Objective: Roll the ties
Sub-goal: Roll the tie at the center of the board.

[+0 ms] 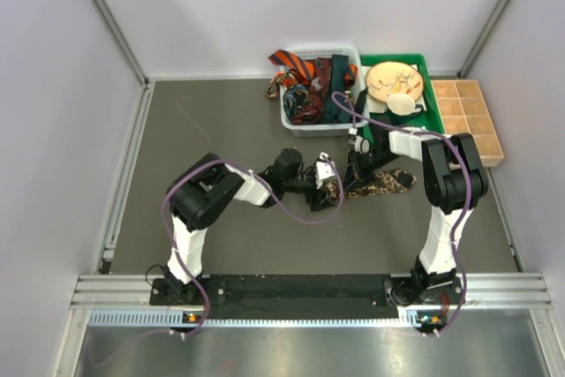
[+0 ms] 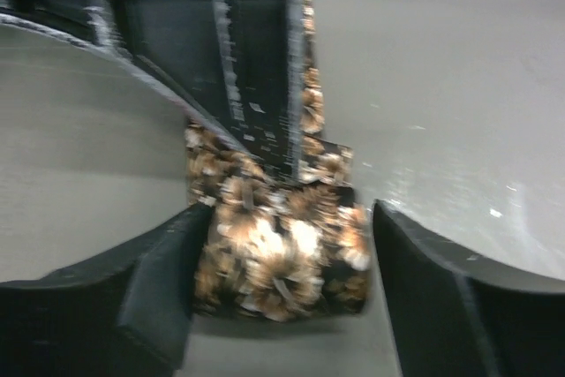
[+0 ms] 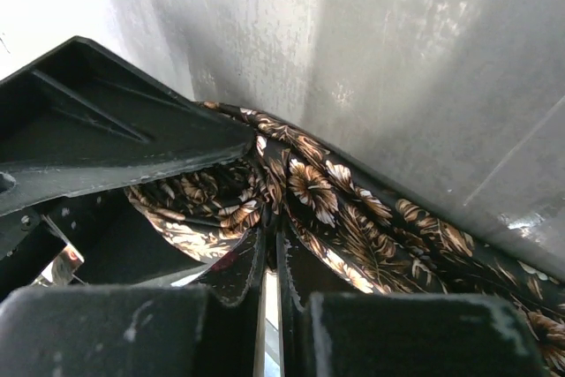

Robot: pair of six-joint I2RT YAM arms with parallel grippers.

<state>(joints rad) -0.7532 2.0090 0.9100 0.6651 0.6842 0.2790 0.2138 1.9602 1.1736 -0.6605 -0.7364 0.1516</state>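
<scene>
Brown tie (image 1: 381, 184) lay mid-table (image 1: 221, 130), one end rolled. Left gripper (image 2: 281, 293) stood released, jaws straddling the roll (image 2: 278, 253), likely to cinch it. Right gripper (image 3: 272, 258) was clenched on the flat tail, apparently holding it taut.

Your left wrist view is blurred, so you cannot make out the folds of the speckled tie (image 2: 282, 258) inside the left hand (image 2: 291, 293). To the right of the right hand (image 3: 272, 258), the tie ends on the table.

Black joints (image 1: 207, 196), white links (image 1: 187, 249) and purple cables (image 1: 300, 211); left hand (image 2: 282, 289) and right hand (image 3: 272, 262) are black.
</scene>
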